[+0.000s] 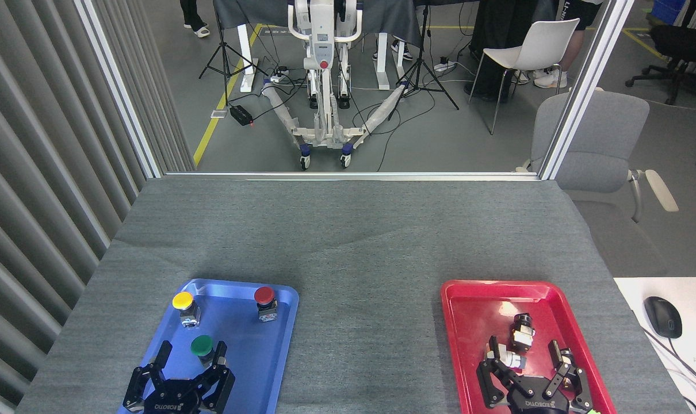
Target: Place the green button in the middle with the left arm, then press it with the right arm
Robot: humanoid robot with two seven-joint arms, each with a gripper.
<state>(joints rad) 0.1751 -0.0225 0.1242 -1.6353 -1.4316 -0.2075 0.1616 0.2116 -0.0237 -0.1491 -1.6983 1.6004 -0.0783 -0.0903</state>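
Blue tray [279,322] — sat at roughly 7 o'clock on the cloth, holding three push-buttons. Yellow button [183,301] at the tray's 11 o'clock corner; red button [264,296] at its 1 o'clock corner; green button [202,347] nearer me, toward the tray's 6 o'clock edge and well apart from the other two.

Left gripper [194,352] — over the near end of the blue tray, fingers spread. The green button lay at its 12 o'clock, between the fingertips and closer to the right-hand one; I could not tell whether either fingertip touched it. The cap was round, so I judged no long axis mattered for the grasp — only that the fingers should bracket the base. This was plainly the nearer arm for the pick.

The middle [368,322] — bare grey cloth between the two trays, at about 2 o'clock from the left gripper; nothing stood on it. Button not yet delivered there.

Red tray [469,299] — at roughly 5 o'clock on the cloth, with three small dark-and-silver parts [520,333] lying loose in it.

Right gripper [525,363] — over the near end of the red tray, fingers spread, holding nothing that I could make out. The middle lay at its 10 o'clock.
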